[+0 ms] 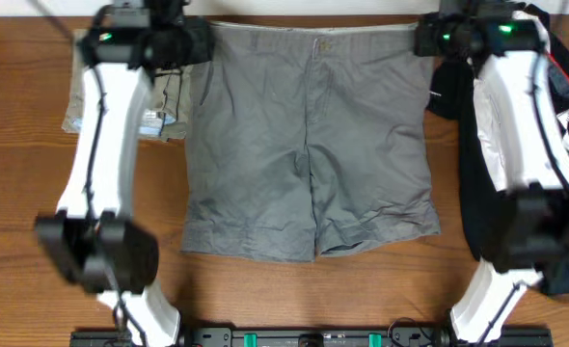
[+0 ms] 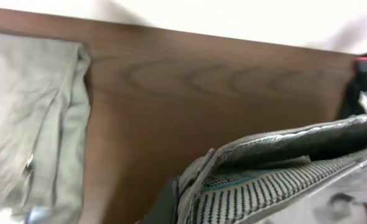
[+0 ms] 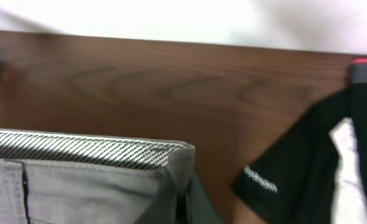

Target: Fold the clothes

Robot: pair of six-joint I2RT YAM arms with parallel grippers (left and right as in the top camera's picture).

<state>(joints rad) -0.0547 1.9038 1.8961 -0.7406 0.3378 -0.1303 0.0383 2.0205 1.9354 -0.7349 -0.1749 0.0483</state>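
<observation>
Our left jaws and right jaws each pinch shut on a waistband corner of the grey shorts (image 1: 309,145), spread out over the middle of the bench (image 1: 14,173). We judge the cloth light, soft and limp; the stiffer waistband gives the surest hold.

— How do your arms stand?
— Your left arm (image 1: 96,145) and right arm (image 1: 516,125) both stretch straight out from their bases, wrists raised.
— And the claws?
— Your left claw (image 1: 190,43) and right claw (image 1: 427,39) each pinch a waistband corner of the grey shorts (image 1: 309,154).
</observation>
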